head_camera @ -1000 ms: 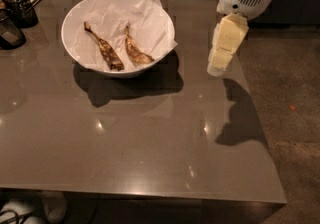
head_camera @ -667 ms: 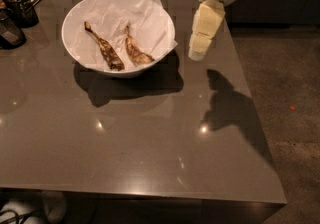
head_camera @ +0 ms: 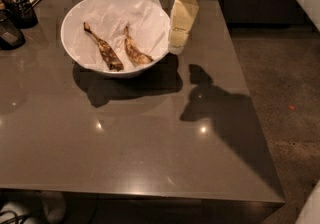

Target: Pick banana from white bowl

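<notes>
1. The short, curved, yellow-brown banana (head_camera: pixel 135 51), spotted dark, lies inside the bowl. It sits a little toward 4 o'clock from the bowl's centre, with its thin stem pointing to about 11 o'clock.
2. At its 9 o'clock, close by but apart, lies the longer, straighter, darker banana (head_camera: pixel 103 48) with a blackened lower end.
3. Both rest on the crumpled white paper (head_camera: pixel 150 18) that lines the wide, round white bowl (head_camera: pixel 68 25). A corner of the sheet sticks up past the rim at about 1 o'clock.
4. The cream-coloured gripper (head_camera: pixel 177 45) hangs from the arm's white wrist at the bowl's 3 o'clock. Its tip is at the rim, above the table and not down among the fruit. The claw is wide apart, and it holds nothing that we can see.
5. The bowl stands toward 11 o'clock on the smooth grey-brown table (head_camera: pixel 150 148), and dark containers (head_camera: pixel 12 18) sit at the table's 9 o'clock edge.
6. We judge the pick has not begun, because the gripper must first travel toward 9 o'clock and descend.
7. Several things could go wrong from here:
   - A low entry could knock the rim or catch the raised corner of paper and shift the bowl.
   - The two fruits lie close together, so a slight overshoot toward 9 o'clock could put the gripper on the wrong one.
   - The overripe flesh may squash or slip under a hard squeeze.
   - Loose paper could be pinched along with the fruit and lifted with it.
</notes>
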{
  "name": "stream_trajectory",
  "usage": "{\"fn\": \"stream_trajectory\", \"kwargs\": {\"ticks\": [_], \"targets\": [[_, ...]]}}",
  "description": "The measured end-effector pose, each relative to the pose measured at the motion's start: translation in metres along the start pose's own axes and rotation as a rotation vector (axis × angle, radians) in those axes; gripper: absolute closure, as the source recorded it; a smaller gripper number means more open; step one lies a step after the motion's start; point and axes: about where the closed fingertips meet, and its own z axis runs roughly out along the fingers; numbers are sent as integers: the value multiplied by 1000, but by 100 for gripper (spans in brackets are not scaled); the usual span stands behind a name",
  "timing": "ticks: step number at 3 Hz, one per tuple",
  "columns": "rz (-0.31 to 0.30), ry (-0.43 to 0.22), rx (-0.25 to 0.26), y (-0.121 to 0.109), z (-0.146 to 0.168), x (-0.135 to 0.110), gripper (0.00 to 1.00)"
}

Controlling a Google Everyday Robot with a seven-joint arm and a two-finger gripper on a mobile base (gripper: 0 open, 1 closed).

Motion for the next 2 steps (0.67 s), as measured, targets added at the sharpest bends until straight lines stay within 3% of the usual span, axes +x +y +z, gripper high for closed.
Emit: {"fn": "stream_trajectory", "kwargs": {"ticks": [2], "targets": [[108,-42,-49,-34,35,-36,0]]}}
